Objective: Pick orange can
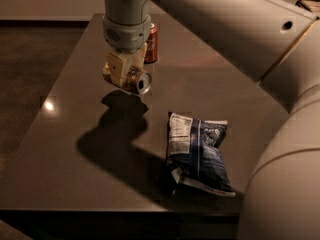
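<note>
Our claw [126, 78] is clamped on the shiny coppery-orange can [140, 82], held off the dark glossy surface [65, 149]; loads of room leftward.

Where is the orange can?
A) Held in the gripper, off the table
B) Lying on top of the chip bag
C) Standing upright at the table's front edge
A: the gripper is shut on the orange can, which hangs on its side above the table with its shadow below.
</note>
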